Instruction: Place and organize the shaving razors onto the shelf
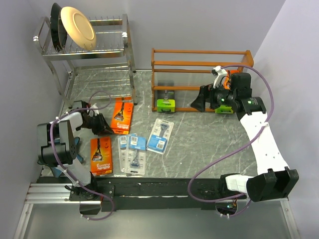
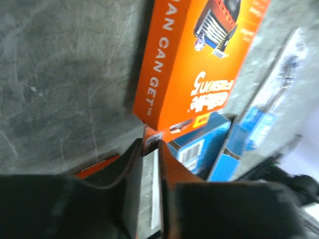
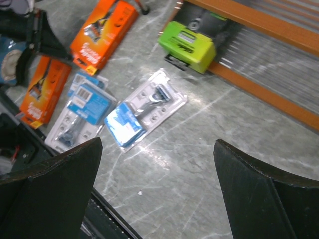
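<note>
**Razor packs, shelf and two grippers: stock as seen**

- Shelf (image 1: pixel 202 63): reddish-brown wood with three slatted tiers, in the upper right of the overhead view, against the back wall.
- First green box (image 1: pixel 166 104): lime and black, at the left end of the shelf's lowest tier.
- Second green box (image 1: pixel 225 109): at the front of the lowest tier, toward the right. It is largely hidden under the right arm's wrist.
- Single blister card (image 1: pixel 161 135): blue and clear, flat on the table (image 1: pixel 199 144) at mid-frame, apart from the shelf.
- Paired blister cards (image 1: pixel 130 152): two side by side with edges overlapping, just left of the single card.
- Upper orange pack (image 1: pixel 121 113): resting on another orange pack left of the shelf. Its lower edge meets the top of the paired cards.
- Lower orange pack (image 1: pixel 101 155): flat at lower left, just beside the paired cards.
- Left gripper (image 1: pixel 99 124): at the left edge of the upper orange pack. In the left wrist view the fingers stand nearly together with a thin pale strip between them. Whether they pinch anything cannot be told.
- Right gripper (image 3: pixel 157 144): fingers spread wide with nothing between them, over the table in front of the shelf.
- Dish rack (image 1: pixel 89 50): chrome wire, upper left, holding plates.
</note>
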`<control>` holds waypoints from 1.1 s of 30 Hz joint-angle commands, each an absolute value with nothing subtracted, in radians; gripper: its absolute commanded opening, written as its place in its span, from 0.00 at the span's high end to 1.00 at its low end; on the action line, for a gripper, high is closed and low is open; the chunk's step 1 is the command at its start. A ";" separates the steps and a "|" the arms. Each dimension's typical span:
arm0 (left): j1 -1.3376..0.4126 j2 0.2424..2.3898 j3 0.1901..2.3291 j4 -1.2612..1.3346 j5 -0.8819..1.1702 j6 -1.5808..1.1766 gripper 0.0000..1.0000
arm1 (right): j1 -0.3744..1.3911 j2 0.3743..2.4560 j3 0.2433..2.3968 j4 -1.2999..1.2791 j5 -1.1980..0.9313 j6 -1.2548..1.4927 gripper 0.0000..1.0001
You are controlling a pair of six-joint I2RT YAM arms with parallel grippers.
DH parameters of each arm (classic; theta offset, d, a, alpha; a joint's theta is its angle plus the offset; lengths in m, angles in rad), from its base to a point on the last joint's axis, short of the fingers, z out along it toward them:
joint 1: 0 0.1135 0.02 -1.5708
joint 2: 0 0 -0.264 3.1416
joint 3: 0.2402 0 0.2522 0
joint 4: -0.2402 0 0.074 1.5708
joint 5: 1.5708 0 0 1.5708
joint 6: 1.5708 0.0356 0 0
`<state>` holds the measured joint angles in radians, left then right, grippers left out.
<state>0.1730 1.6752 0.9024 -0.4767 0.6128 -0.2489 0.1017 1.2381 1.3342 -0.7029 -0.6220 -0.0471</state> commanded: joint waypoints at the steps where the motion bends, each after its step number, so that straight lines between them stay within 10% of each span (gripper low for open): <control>1: 0.242 1.704 0.902 -0.481 0.730 -0.278 0.84 | 0.196 1.255 1.321 -0.634 -0.729 -0.028 0.00; 11: 0.265 1.695 0.853 -0.480 1.181 -0.460 0.99 | 0.374 1.359 1.192 -0.240 -0.778 0.460 0.00; 33: 0.249 1.462 0.561 -0.469 1.292 -0.755 0.99 | 0.632 1.742 1.012 0.253 -0.764 1.207 0.11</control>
<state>0.2611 1.4998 0.5602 -0.4614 1.2552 -0.7273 0.5873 1.7218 0.9848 0.1089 -0.7506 1.0744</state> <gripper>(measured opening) 0.070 0.918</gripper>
